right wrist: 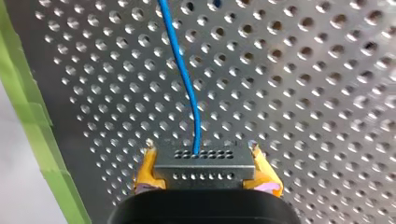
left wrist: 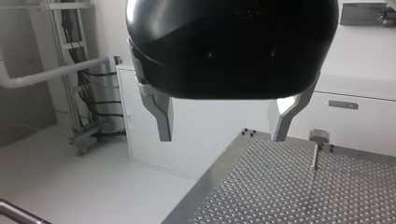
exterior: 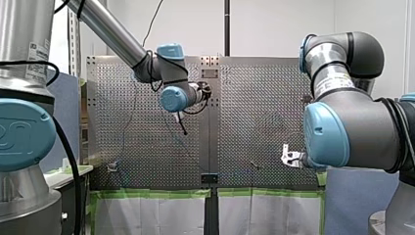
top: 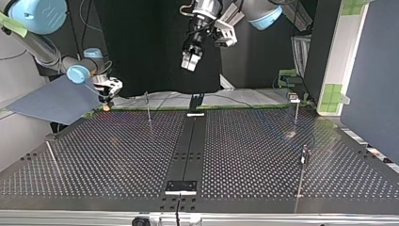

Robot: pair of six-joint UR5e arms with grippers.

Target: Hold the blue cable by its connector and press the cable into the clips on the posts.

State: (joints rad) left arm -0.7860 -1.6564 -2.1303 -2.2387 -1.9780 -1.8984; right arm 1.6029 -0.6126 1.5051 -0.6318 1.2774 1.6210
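yellow-padded right fingers (right wrist: pixel 266 177) clench the grey connector (right wrist: pixel 201 164), its blue cable (right wrist: pixel 186 74) running ahead of them over the bench (right wrist: pixel 303 93); metal left fingers (left wrist: pixel 161 116) stand released, wide apart.

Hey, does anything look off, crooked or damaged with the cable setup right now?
Nothing stands out. My right tool holds the connector squarely between its yellow pads, and the blue cable runs ahead in a gentle curve with no kink. My left tool hangs open and empty.

A white wall (exterior: pixel 279 27) fills the front view's upper middle. White cabinets (left wrist: pixel 210 140) stand on a pale floor (left wrist: pixel 60 186). A blue-grey panel (top: pixel 371 80) lines the top view's right.
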